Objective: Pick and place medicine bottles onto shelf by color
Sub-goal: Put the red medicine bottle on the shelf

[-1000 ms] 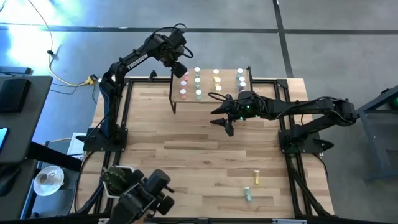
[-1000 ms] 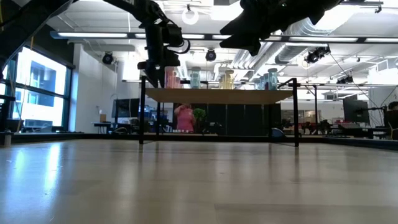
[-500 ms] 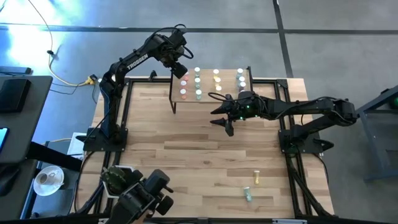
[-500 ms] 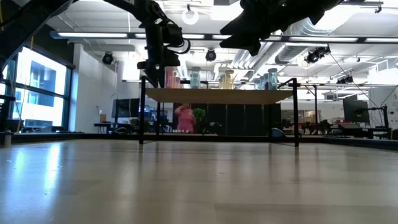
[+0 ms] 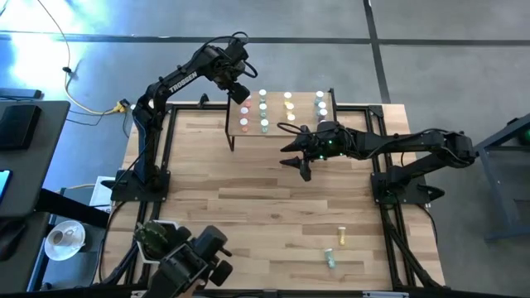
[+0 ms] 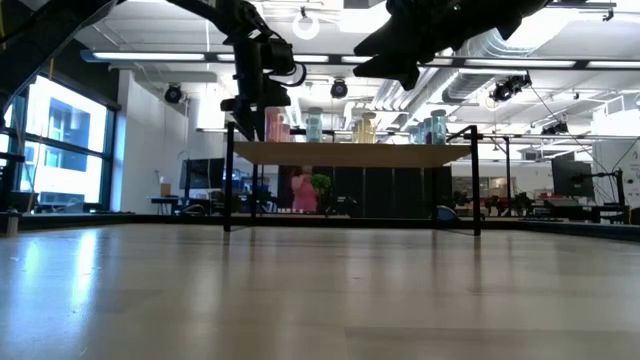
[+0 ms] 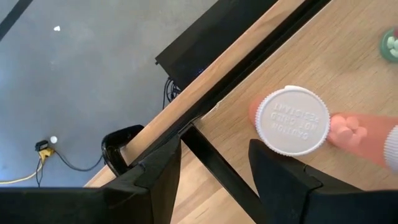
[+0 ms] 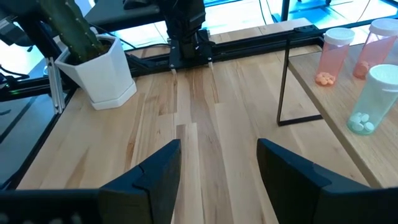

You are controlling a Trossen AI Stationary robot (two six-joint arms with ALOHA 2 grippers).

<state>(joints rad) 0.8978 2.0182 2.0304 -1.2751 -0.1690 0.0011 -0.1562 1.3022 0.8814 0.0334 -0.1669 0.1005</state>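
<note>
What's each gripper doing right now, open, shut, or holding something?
Left gripper: jaws open, empty, above the pink bottle on the shelf.
Right gripper: jaws open, empty, hovering over the table in front of the shelf.

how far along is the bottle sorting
Mostly done: the shelf carries columns of bottles by color. In hand: the left gripper is open above a pink bottle at the shelf's corner. Left: two bottles lie on the table; the right gripper is empty.

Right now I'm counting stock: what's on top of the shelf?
Shelf: white-capped medicine bottles in red, green, yellow and blue-grey columns. Left tool covers the far-left corner.
</note>
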